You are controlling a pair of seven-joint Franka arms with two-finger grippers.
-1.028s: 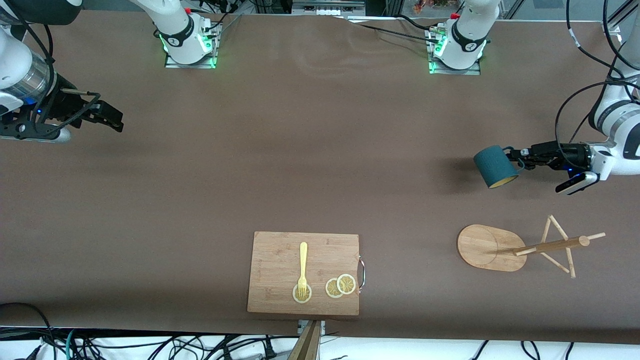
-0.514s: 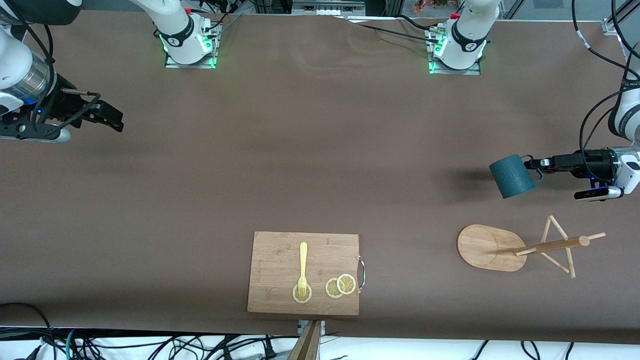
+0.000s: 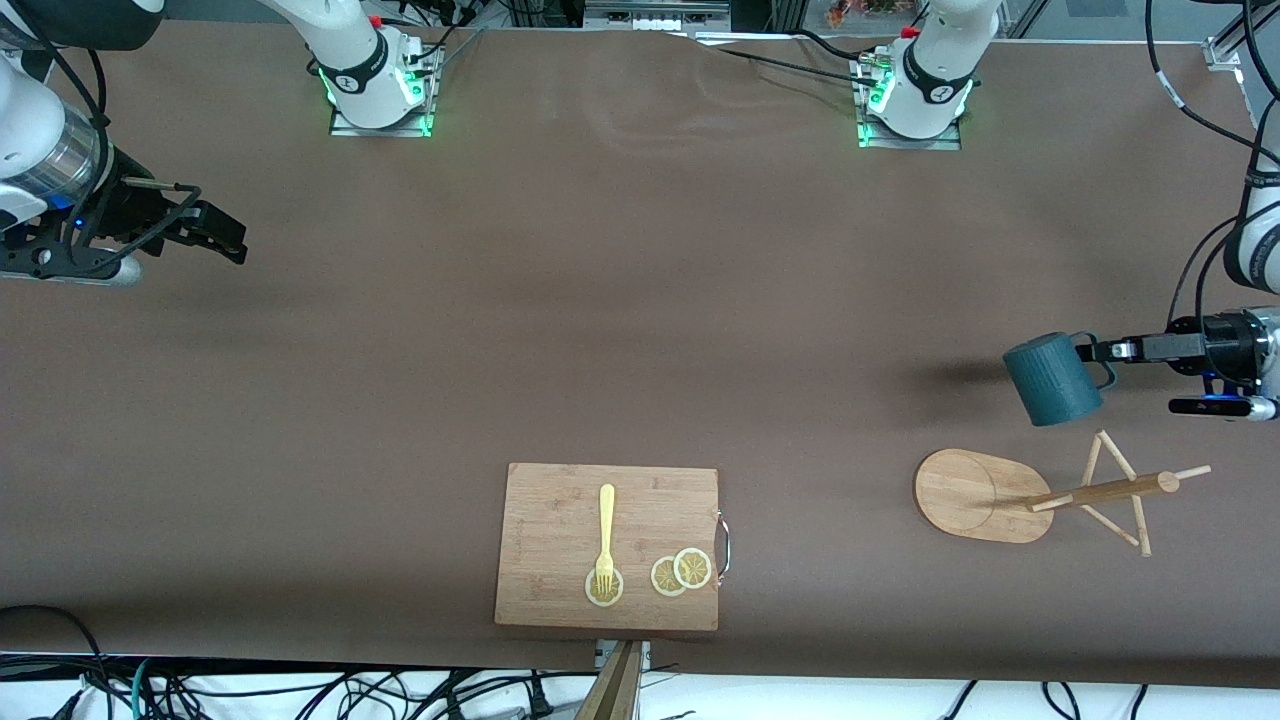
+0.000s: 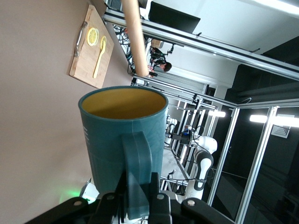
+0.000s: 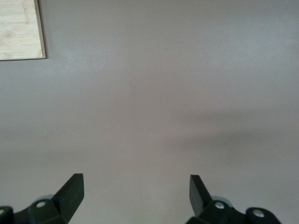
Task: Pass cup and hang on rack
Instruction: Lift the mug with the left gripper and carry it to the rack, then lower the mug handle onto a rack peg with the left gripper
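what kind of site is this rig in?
Likely a robotics lab, not a kitchen: the arm bases are bolted to a table under brown covering, loose cables run along its edge, and aluminium framing shows past the cup.

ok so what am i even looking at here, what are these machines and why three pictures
These are two robot arms bolted to a brown table, each ending in a two-finger gripper. The wide picture comes from a high camera facing them; the other two come from cameras on the arms' wrists.

The left gripper is shut on the handle of a dark teal cup, holding it in the air near the bamboo mug rack; its wrist view shows the cup up close. The right gripper waits at its own end of the table, fingers open and empty.

Also on the table is a wooden cutting board carrying a yellow fork and lemon slices.
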